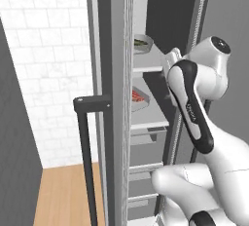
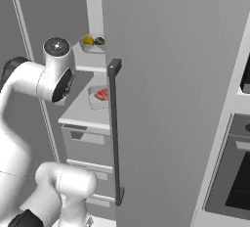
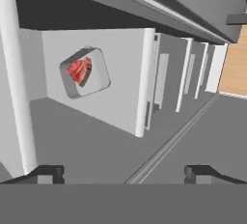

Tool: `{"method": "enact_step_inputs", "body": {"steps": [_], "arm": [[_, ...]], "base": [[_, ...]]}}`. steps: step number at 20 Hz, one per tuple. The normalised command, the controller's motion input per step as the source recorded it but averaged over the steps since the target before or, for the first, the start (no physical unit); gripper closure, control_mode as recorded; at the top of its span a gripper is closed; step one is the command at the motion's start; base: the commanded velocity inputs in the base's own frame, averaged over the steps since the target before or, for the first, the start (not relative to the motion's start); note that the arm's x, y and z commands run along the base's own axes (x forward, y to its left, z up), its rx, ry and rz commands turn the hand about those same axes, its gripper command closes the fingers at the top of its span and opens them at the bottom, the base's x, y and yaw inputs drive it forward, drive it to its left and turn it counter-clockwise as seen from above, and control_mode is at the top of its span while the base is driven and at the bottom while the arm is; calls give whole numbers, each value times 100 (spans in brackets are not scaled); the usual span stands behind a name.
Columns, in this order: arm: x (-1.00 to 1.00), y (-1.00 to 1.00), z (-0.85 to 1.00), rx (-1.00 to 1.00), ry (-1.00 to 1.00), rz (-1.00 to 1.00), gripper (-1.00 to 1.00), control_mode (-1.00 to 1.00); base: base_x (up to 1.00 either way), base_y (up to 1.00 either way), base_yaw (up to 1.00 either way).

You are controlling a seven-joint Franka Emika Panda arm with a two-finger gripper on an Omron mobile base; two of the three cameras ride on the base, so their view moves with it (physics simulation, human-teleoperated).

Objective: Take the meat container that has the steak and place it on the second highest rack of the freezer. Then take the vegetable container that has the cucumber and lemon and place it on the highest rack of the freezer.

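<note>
The meat container [image 3: 84,72], a pale tray with a red steak in it, rests on the second highest freezer rack [image 3: 120,102]; it also shows as the meat container [image 1: 139,98] [image 2: 100,95] from the base. The vegetable container [image 2: 93,42] with a yellow lemon and a green cucumber sits on the highest rack [image 1: 146,68]; from the left it is the grey bowl [image 1: 142,42]. My gripper [image 3: 124,175] is open, nothing between its fingertips [image 3: 48,174], and it looks at the meat container from a distance. The arm [image 1: 192,108] reaches up toward the open freezer.
The open freezer door [image 1: 114,122] with its dark vertical handle [image 1: 86,147] stands left of the shelves; a second door [image 2: 171,99] blocks the right side. Drawers [image 2: 85,145] lie below the racks. An oven [image 2: 234,172] is at far right. Wooden floor [image 1: 63,196] shows lower left.
</note>
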Motion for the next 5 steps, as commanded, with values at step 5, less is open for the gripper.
{"method": "enact_step_inputs", "body": {"steps": [5], "arm": [[-97,0,-4,0,21,-1,-100,-100]], "base": [[0,0,0]]}}
